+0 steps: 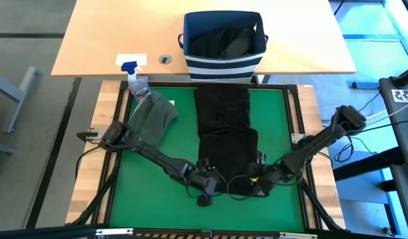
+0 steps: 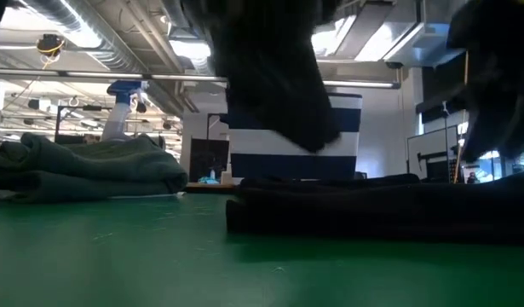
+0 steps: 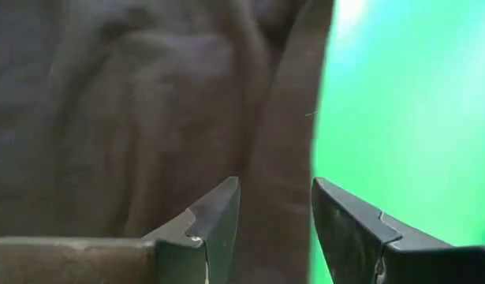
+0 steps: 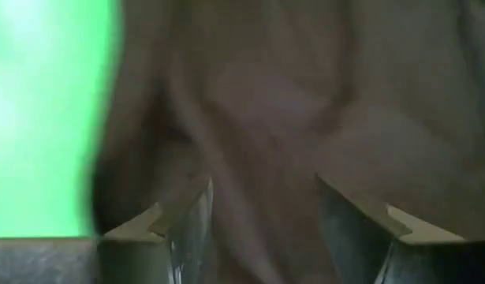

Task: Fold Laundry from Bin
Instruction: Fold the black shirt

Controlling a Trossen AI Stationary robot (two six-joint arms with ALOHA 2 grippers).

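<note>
Black garment (image 1: 223,136): long axis runs toward bin (image 1: 223,45); left gripper (image 1: 205,180) and right gripper (image 1: 255,180) are both part open and empty above its near part.

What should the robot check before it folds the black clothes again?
1. Left gripper above the near part of the black garment, cloth between its fingers: no.
2. Right gripper above the same part, cloth between its fingers: no.
3. Both grips firm: no.
4. Black garment lying long and flat on the green mat: ok.
5. Olive garment off to the side, out of the way: ok.
6. Bin still holding dark cloth: ok.
</note>
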